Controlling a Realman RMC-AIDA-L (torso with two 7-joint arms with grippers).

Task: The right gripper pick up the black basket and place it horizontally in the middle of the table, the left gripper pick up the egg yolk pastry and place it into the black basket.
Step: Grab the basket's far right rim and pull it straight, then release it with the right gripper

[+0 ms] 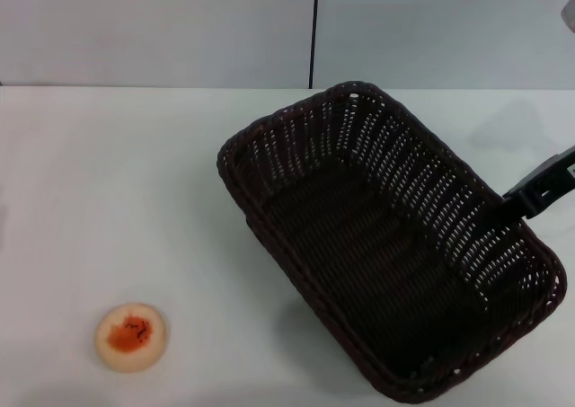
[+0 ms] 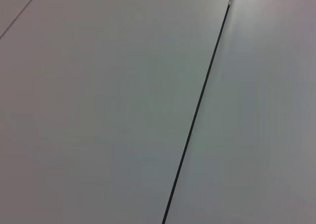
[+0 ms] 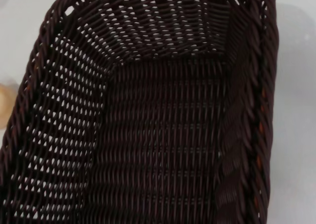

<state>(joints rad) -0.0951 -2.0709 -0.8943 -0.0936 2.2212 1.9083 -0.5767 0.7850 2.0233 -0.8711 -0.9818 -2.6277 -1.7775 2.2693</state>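
black wicker basket (image 1: 395, 245) set skewed on the white bench (image 1: 117, 182), long axis running diagonally from far-middle toward the near right corner, right of the bench's middle. empty inside, woven floor and open-weave sloped walls plain in the right wrist view (image 3: 158, 135). right tool (image 1: 539, 190) reaching in from the right edge, dark tip meeting the basket's right-hand long rim; looks clamped on that braided rim, though cannot tell for sure how far the fingers stand apart. shadow under the basket's near left side, so maybe tilted or raised a little there; cannot tell. egg yolk pastry (image 1: 131, 336) lying on the bench near the front left, orange-red centre up, well apart from the basket. left tool nowhere in sight; left wrist view filled by a pale wall panel (image 2: 98, 110) with a thin dark seam (image 2: 197, 110).
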